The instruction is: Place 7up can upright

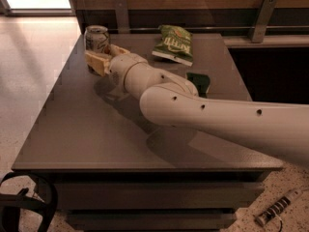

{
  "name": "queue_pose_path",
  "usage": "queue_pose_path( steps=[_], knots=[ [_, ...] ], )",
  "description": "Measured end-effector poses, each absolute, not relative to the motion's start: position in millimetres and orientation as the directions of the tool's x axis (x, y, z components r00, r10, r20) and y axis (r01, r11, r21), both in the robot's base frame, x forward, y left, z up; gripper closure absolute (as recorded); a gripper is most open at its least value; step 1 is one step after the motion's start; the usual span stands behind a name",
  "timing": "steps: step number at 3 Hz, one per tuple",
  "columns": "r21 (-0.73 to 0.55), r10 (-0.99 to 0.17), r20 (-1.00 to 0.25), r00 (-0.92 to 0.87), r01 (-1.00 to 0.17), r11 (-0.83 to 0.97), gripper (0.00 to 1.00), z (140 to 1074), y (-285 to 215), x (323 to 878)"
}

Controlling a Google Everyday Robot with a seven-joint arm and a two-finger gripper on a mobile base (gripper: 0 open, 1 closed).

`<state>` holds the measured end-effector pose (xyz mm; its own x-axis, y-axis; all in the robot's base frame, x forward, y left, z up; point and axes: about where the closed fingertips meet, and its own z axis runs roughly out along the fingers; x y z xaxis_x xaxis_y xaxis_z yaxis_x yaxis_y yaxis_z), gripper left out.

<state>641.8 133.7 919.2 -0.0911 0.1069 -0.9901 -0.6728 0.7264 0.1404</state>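
The 7up can [96, 37] is upright at the far left corner of the dark table [87, 134], silver top up. My gripper [107, 57] is at the can's lower part, at the end of the white arm that reaches in from the right. One yellowish finger [98, 63] covers the front of the can's base, and the other finger [119, 50] lies at its right side. The gripper looks shut on the can. I cannot see whether the can's base rests on the table.
A green chip bag [174, 44] lies flat at the back middle of the table. A small dark green object [199, 81] lies beside the arm. The table's left edge is close to the can. A power strip [276, 210] and a thick black curved frame, like part of a chair, are on the floor.
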Motion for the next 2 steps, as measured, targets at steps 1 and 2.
queue_pose_path(
  steps=[1, 2],
  knots=[
    [0.140, 0.107, -0.990, -0.091, -0.673, 0.726, 1.00, 919.2, 133.7, 641.8],
    [0.109, 0.066, -0.994, -0.090, -0.674, 0.730, 1.00, 916.7, 136.2, 641.3]
  ],
)
